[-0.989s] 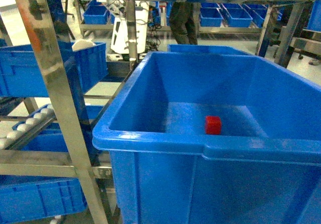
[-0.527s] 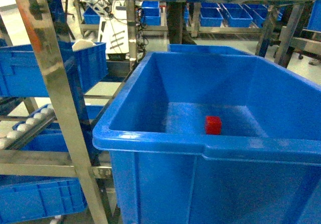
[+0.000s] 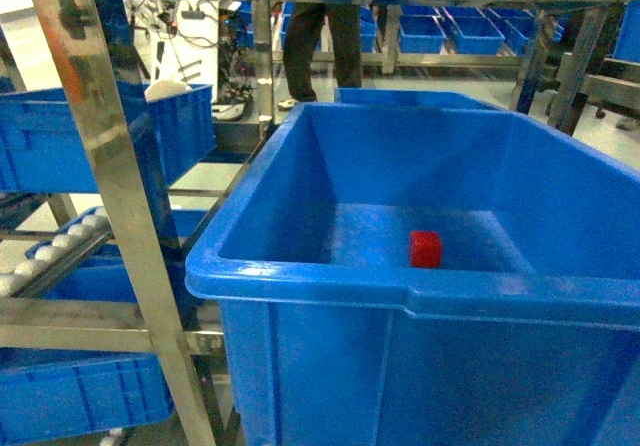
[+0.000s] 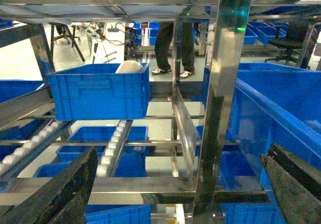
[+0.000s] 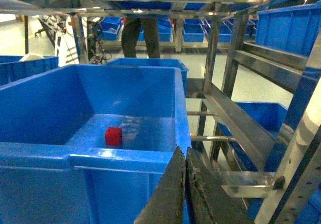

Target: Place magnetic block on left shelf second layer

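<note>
The magnetic block (image 3: 425,248), a small red cube, lies on the floor of a large blue crate (image 3: 300,276) right in front of me; the right wrist view also shows the block (image 5: 114,136). The left shelf second layer (image 4: 30,108) is a steel rack level with roller rails (image 4: 114,143), carrying a smaller blue crate (image 4: 98,91). My left gripper (image 4: 178,184) is open and empty, facing the rack's steel upright (image 4: 220,98). My right gripper (image 5: 181,152) is shut on nothing, just outside the big crate's near right corner. Neither gripper shows in the head view.
A steel upright (image 3: 110,196) stands between the left rack and the big crate. Lower blue crates (image 3: 70,396) sit under the rails. A steel rack (image 5: 241,128) rises to the right of the crate. A person (image 3: 320,36) stands behind among more blue bins.
Only the background has changed: a person has walked to the left behind the racks. The red block, the crates and the view have stayed put.
</note>
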Available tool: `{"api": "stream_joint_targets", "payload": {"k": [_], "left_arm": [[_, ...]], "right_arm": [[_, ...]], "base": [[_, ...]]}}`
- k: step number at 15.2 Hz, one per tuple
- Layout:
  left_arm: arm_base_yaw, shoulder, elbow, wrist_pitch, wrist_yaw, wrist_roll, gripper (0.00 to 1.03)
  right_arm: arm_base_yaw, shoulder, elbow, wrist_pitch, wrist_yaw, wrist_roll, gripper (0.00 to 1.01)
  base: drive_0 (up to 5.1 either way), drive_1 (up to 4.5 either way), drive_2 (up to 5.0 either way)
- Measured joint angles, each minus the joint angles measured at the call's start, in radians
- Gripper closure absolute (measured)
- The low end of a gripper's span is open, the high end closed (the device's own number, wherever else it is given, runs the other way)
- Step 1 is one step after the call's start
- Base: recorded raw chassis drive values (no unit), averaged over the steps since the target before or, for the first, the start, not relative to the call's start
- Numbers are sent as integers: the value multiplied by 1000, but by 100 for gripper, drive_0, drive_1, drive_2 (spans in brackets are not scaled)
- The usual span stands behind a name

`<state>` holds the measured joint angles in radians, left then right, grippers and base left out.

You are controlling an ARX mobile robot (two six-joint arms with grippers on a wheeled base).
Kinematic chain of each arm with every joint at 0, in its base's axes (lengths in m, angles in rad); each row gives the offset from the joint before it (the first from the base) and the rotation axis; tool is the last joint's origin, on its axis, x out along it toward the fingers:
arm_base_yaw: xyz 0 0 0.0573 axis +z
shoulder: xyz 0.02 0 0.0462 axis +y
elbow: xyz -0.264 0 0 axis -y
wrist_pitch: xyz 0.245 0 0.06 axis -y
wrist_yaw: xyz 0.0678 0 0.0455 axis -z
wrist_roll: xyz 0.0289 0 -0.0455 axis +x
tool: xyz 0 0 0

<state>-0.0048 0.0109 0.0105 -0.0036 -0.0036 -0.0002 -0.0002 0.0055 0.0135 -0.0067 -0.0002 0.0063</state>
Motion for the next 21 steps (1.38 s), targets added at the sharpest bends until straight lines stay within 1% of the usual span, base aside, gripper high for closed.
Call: {"api": "stream_joint_targets", "payload": {"k": [2,3,5,6,8,11,12,21], "left_arm": [[0,0,0,0,0,0,5],[0,0,0,0,0,0,5],[0,0,0,0,0,0,5],[0,0,0,0,0,0,5],[0,0,0,0,0,0,5],[0,0,0,0,0,0,5],[0,0,0,0,0,0,5],[0,0,0,0,0,0,5]], "right_arm": [[0,-1,0,3,0,0,99],[0,-1,0,3,0,0,95],[0,-1,0,3,0,0,68],[0,-1,0,3,0,0,58],[0,-1,0,3,0,0,31],[0,-1,0,3,0,0,2],[0,-1,0,3,0,0,4],[0,-1,0,3,0,0,3]], "base": [[0,0,0],[0,0,0],[0,0,0],[0,0,0],[0,0,0],[0,0,0],[0,0,0],[0,0,0]]}}
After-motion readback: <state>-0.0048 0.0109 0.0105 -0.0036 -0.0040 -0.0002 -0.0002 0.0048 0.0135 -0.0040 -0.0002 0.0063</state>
